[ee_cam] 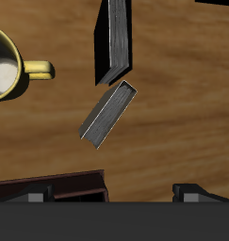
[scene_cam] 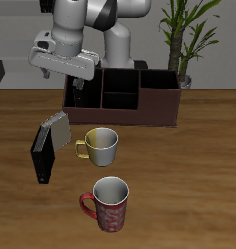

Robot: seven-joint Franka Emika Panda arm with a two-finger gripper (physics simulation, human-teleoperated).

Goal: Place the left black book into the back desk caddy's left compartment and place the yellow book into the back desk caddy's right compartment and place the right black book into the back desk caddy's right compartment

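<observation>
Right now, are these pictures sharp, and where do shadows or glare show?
Exterior view: coarse and slightly soft, evenly lit, with no shadows beside the red mug or the black book. Wrist view: crisper; the book casts no shadow on the wood, the yellow-handled mug has a pale sheen inside, and the gripper is dim.

Franka arm reaches forward from base at table's back, upper links white with black joints, wrist bent downward. Gripper [scene_cam: 79, 89] hangs below grey-white hand housing, fingers pointing toward tabletop. Fingers [scene_cam: 75, 86] dark, short, set apart with visible gap. Nothing held between them. In wrist view, two dark fingertips [ee_cam: 33, 195] show spread wide, each near opposite side of frame, space between them vacant. Hand housing tilted slightly, not level.
</observation>
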